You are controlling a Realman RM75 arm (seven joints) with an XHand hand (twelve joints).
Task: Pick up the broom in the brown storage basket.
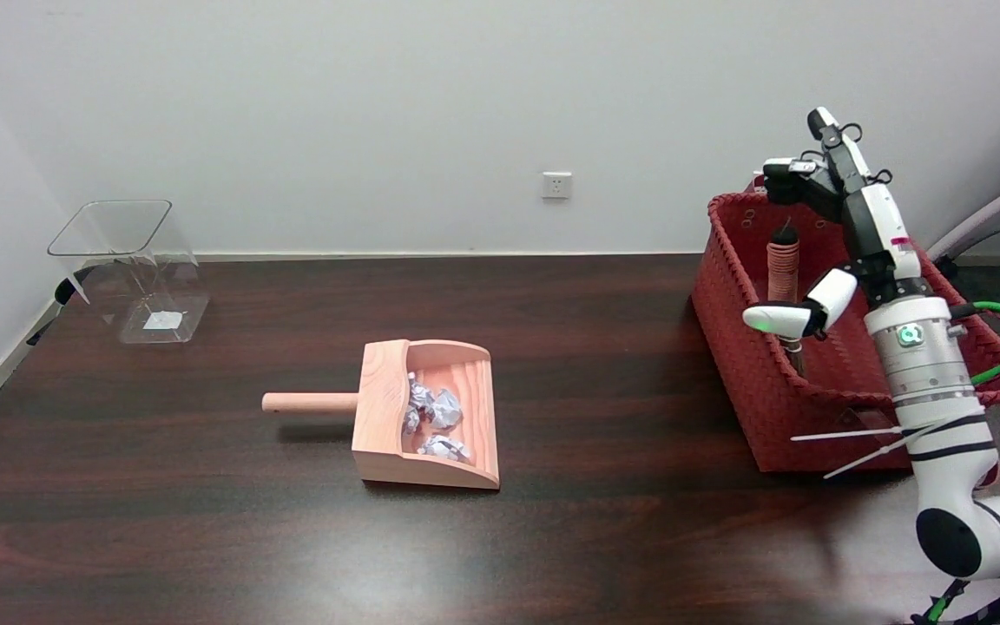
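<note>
- One hand (821,252), the right, hangs above the basket (760,399) with fingers spread wide and nothing in them: some reach up and back over the far rim, and one white finger (782,318) juts left, low in front of the broom
- Broom (783,269) stands nearly upright inside the basket, its ribbed brown handle with a dark tip leaning near the far left corner; its lower part is hidden by that finger and the near wall
- Whether any finger touches the handle I cannot tell; it looks just apart
- Basket is red-brown, woven, at the desk's right end
- Desk (205,521) is dark wood
- Wooden dustpan (426,415) sits near the middle, its round handle pointing left, with crumpled paper balls (435,417) inside
- Clear plastic bin (131,269) stands at the far left corner
- White socket (556,185) on the wall behind
- Hoses (990,217) run behind the basket at the right edge
</note>
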